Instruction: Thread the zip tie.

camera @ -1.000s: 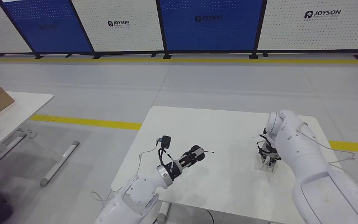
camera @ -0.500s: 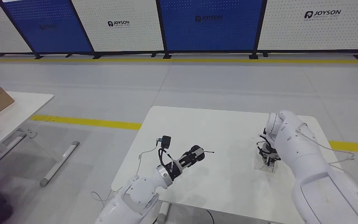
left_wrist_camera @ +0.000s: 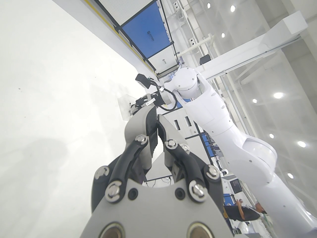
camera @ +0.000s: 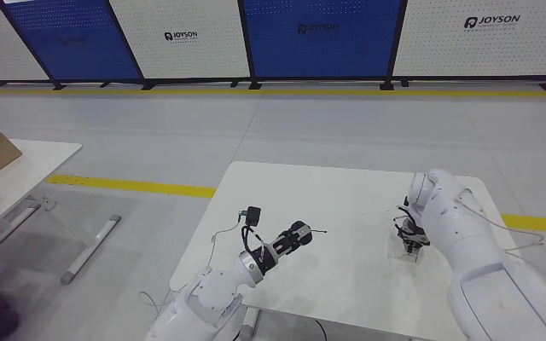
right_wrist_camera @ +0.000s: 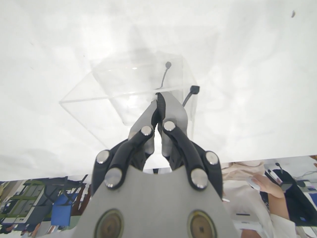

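The right gripper (right_wrist_camera: pixel 158 99) is clenched on the zip tie (right_wrist_camera: pixel 194 89) at the clear box (right_wrist_camera: pixel 111 97); the left gripper (left_wrist_camera: pixel 156 122), also clenched, hangs well apart; a slight twist could slip the thin strap free, or push the light box askew.

logos (camera: pixel 181 36) mark wall panels (camera: pixel 205 60), perhaps a tag (left_wrist_camera: pixel 147 103) on the right arm (left_wrist_camera: pixel 210 110).

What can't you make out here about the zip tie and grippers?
Right wrist view: part of the zip tie is hidden behind the right gripper.
Top view: the thin black piece at the left gripper is too small to identify.
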You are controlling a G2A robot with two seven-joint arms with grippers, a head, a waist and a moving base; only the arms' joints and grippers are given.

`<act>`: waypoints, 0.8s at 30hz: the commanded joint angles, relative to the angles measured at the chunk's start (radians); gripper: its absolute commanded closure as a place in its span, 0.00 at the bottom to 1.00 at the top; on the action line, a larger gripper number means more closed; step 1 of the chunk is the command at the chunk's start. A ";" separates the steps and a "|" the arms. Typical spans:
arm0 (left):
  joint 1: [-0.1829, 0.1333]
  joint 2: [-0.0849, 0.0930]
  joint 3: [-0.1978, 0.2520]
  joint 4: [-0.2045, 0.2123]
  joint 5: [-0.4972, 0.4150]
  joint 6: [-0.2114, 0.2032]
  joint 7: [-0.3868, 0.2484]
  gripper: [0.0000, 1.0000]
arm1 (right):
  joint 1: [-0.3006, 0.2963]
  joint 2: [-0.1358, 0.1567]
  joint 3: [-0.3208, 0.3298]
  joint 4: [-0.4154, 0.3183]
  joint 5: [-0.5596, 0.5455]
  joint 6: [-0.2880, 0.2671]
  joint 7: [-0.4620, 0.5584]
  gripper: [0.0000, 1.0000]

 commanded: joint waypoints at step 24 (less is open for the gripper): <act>0.000 0.000 0.000 0.000 0.000 0.000 0.000 1.00 | 0.023 0.010 0.030 0.000 0.058 0.000 -0.034 1.00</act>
